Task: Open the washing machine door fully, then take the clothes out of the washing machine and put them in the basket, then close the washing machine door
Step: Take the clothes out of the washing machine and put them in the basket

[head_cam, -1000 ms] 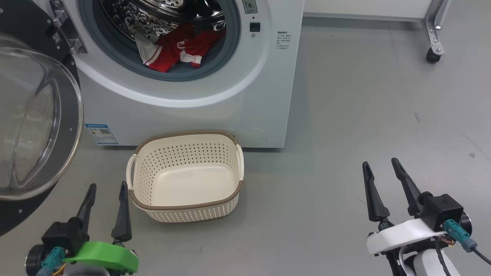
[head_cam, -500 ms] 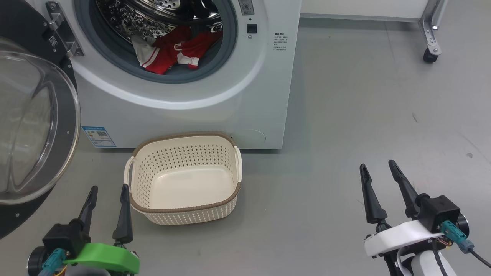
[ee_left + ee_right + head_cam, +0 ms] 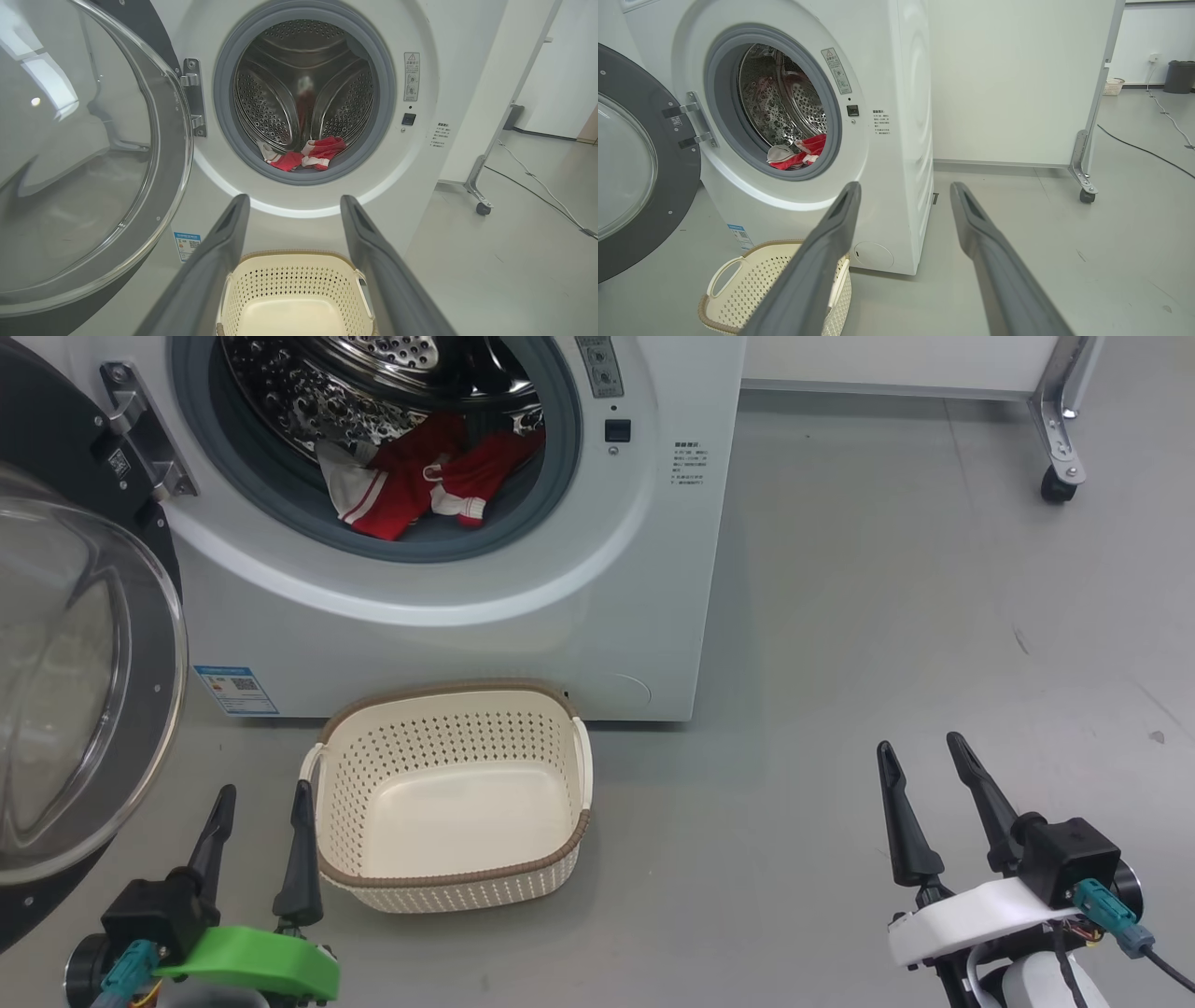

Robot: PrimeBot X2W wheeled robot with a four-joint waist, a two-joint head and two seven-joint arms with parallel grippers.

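Both spread empty, left claw [image 3: 264, 788] and right claw [image 3: 919, 743] hang far from the clothes [image 3: 420, 485].

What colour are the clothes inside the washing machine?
The clothes are bright red with white trim. They show best in the head view, lying in the washing machine.
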